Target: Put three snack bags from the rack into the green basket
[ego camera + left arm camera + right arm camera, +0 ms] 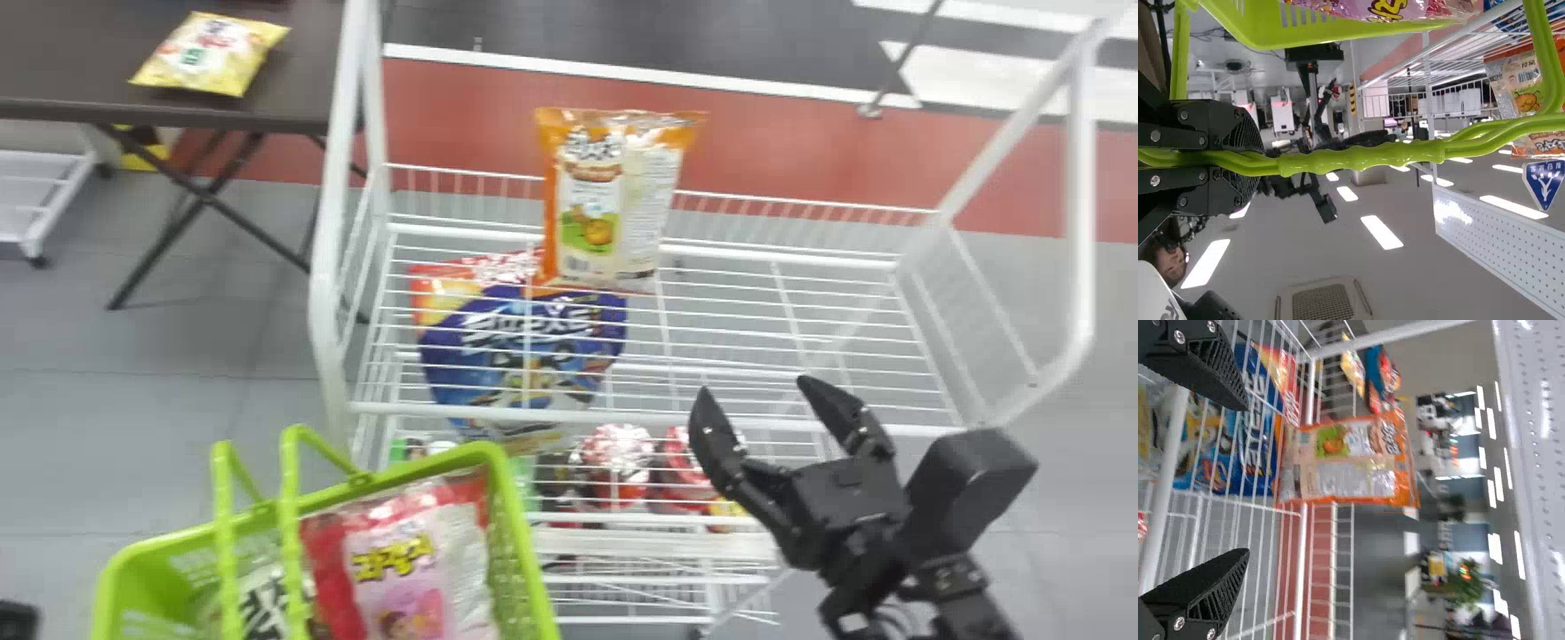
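The orange snack bag [573,200] stands upright near the back rail of the rack [640,418]. Expect it to be light, slick and soft, its contents easily crushed; pinch it gently across the upper half. Your right gripper [754,387] has its fingers spread, nothing between them. The left wrist view gives you the left gripper [1261,159] clamped round the basket's handles [1358,157]; the head view instead gives you the green basket [523,551] from above, a red-and-pink bag [400,569] inside.
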